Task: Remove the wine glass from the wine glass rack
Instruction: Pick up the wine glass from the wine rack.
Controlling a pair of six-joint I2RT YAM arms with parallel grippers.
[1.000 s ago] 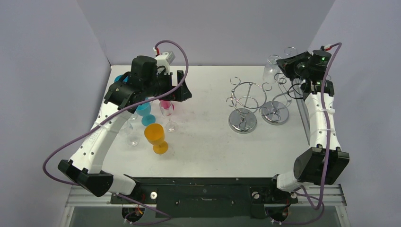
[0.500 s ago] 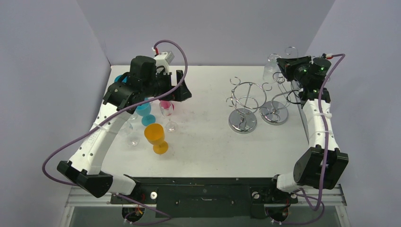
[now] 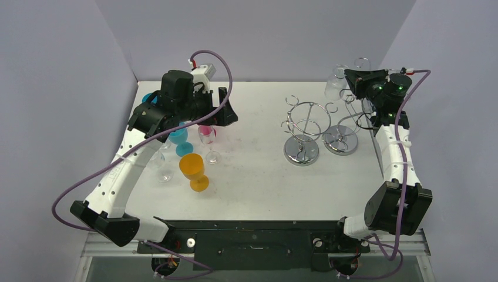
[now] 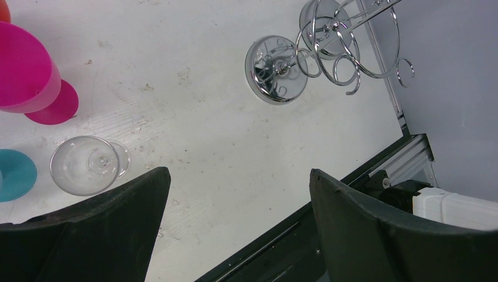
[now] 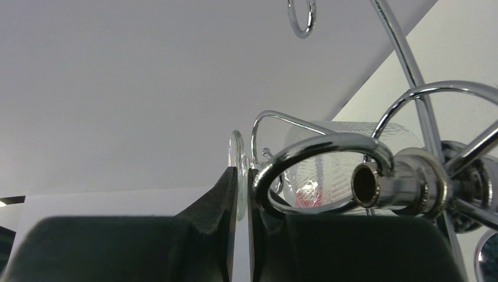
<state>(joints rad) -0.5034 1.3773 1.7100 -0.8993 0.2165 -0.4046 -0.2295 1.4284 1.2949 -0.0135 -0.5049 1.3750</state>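
Observation:
A clear wine glass (image 3: 335,87) hangs tilted at the top of the far-right chrome rack (image 3: 342,136). My right gripper (image 3: 351,80) is shut on its foot. In the right wrist view the thin glass foot (image 5: 237,157) sits between the two fingertips of my right gripper (image 5: 242,183), with the ribbed bowl (image 5: 329,170) behind a chrome rack ring (image 5: 322,148). My left gripper (image 3: 226,111) is open and empty above the coloured glasses at the left; the left wrist view shows this gripper (image 4: 238,176) over the table.
A second chrome rack (image 3: 302,127) stands left of the first one. An orange glass (image 3: 193,168), a pink glass (image 3: 206,133), a blue glass (image 3: 178,138) and a clear glass (image 3: 164,170) stand at the left. Grey walls close in the back and right sides.
My right wrist has turned and shifted slightly, carrying the glass with it. The left arm has not moved.

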